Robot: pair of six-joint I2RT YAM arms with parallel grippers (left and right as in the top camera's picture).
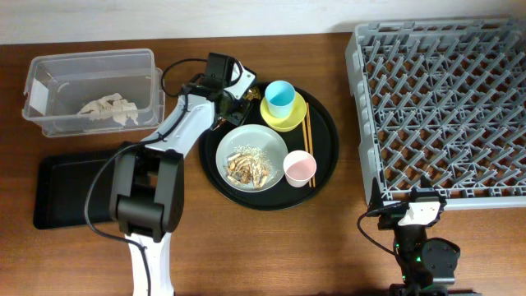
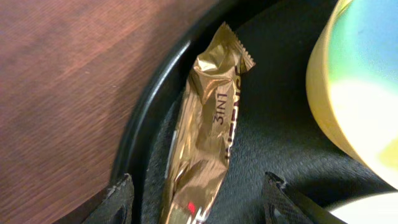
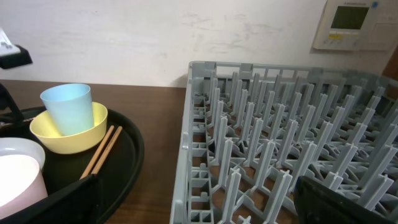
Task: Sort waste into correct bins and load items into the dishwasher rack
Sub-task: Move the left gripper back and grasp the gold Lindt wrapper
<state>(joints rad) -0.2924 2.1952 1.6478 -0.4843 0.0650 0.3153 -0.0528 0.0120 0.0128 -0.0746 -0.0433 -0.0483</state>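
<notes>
White-and-black left arm (image 1: 177, 123) reaches over the wooden desk (image 1: 66, 263) to the rim of the round black tray (image 2: 140, 143). The left jaws are spread astride the near end of the wrapper (image 2: 208, 124). It lies just inside the rim, beside the yellow bowl (image 2: 323, 93). Its long axis follows the rim and its serrated end points away from the wrist. Material: creased gold-brown foil. The right jaws are spread beside the grey lattice rack (image 3: 261, 143).
</notes>
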